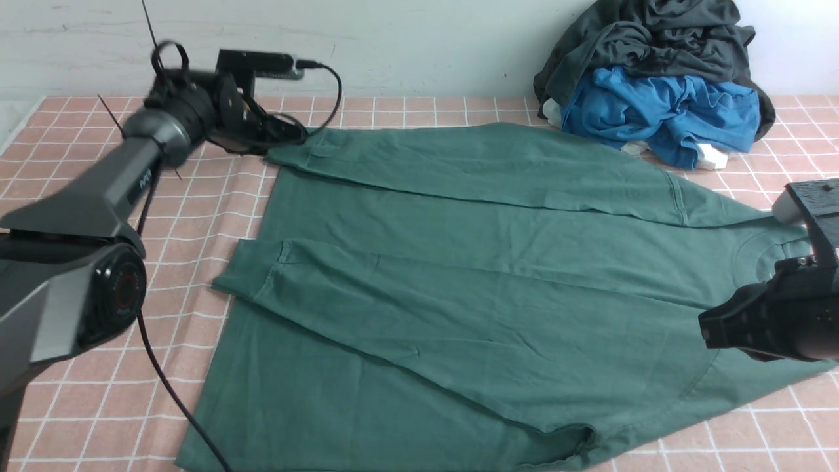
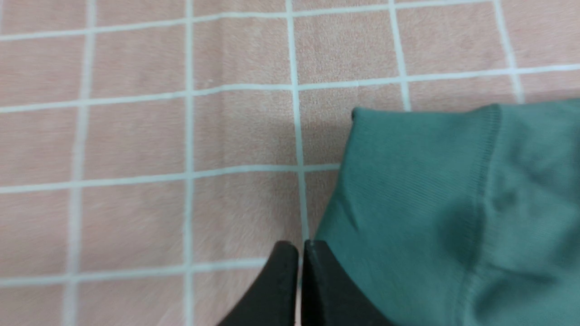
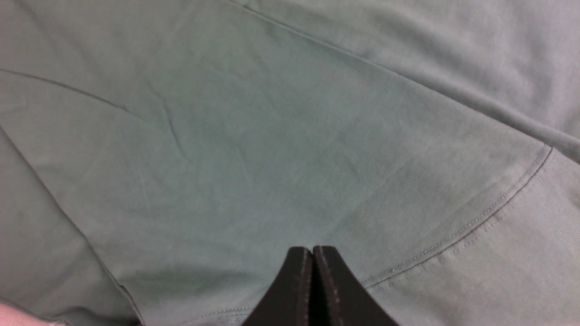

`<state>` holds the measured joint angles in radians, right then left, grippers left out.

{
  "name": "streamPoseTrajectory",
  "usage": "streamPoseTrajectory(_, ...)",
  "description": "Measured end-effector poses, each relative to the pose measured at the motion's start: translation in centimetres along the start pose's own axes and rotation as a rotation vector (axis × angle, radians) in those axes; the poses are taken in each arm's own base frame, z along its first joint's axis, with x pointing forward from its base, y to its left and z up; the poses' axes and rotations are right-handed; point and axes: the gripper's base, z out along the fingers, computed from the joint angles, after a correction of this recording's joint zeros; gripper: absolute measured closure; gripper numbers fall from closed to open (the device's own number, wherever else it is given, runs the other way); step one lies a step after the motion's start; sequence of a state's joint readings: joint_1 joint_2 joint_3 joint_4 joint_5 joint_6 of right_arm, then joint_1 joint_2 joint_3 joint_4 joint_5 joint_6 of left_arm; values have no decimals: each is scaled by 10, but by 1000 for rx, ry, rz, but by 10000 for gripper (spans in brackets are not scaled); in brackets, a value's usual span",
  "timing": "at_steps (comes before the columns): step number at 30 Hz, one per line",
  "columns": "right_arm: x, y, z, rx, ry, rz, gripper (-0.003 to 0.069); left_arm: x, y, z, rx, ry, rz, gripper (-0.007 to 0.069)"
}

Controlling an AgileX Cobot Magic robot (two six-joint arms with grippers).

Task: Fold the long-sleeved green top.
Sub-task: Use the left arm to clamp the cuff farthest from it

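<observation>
The green top point(image 1: 393, 216) lies spread flat on the table, taking up most of the middle, with its neck opening point(image 1: 754, 252) toward the right edge and its hem toward the left. Both long sleeves are laid across the body. The far sleeve point(image 1: 498, 164) runs along the back edge and ends in a cuff point(image 1: 295, 155) at the back left corner. The near sleeve point(image 1: 426, 295) crosses the middle, and its cuff point(image 1: 252, 272) pokes a little past the left side onto the cloth. A few shallow creases run through the fabric.

The left claw point(image 2: 300, 245) is down at the far cuff with its two black fingers pressed together. The ribbed edge of the cuff lies right beside them, and I cannot see any fabric caught between the tips. The left arm point(image 1: 131, 177) reaches out to that corner, trailing a black cable point(image 1: 164, 383).

The right claw point(image 3: 312, 248) hangs over the top near the neck seam, its fingers also together with nothing in them. The right arm point(image 1: 773, 324) comes in from the right edge.

Underneath is a pink tablecloth point(image 1: 406, 108) with a white grid. At the back right, against the pale wall point(image 1: 426, 39), sits a heap of clothes: a dark grey garment point(image 1: 655, 36) draped over a bright blue one point(image 1: 662, 111), just beside the top's far shoulder.
</observation>
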<state>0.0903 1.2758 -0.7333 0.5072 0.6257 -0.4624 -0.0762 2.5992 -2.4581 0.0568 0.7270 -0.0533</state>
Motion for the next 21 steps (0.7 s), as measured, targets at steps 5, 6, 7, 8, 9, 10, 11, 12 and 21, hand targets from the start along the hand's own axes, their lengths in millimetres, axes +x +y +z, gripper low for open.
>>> streamPoseTrajectory(5,0,0,0,-1,1,-20,671,-31,-4,-75,-9,98,64,628)
streamPoseTrajectory(6,0,0,0,-3,1,-17,671,-37,-6,-91,-1,103,95,628)
streamPoseTrajectory(7,0,0,0,-4,1,-16,671,-39,-7,-96,4,104,109,628)
streamPoseTrajectory(8,0,0,0,-5,1,-13,671,-40,-8,-99,11,101,123,628)
streamPoseTrajectory(9,0,1,0,-7,0,-11,671,-41,-8,-100,14,96,130,628)
streamPoseTrajectory(10,0,1,0,-8,-1,-9,671,-39,-8,-96,19,95,135,627)
streamPoseTrajectory(11,0,1,0,-9,-1,-6,671,-38,-9,-93,20,96,137,624)
streamPoseTrajectory(12,0,1,0,-11,-3,-3,671,-35,-8,-83,21,88,138,607)
streamPoseTrajectory(21,-1,2,0,-19,-11,6,671,-9,-4,0,30,-90,119,217)
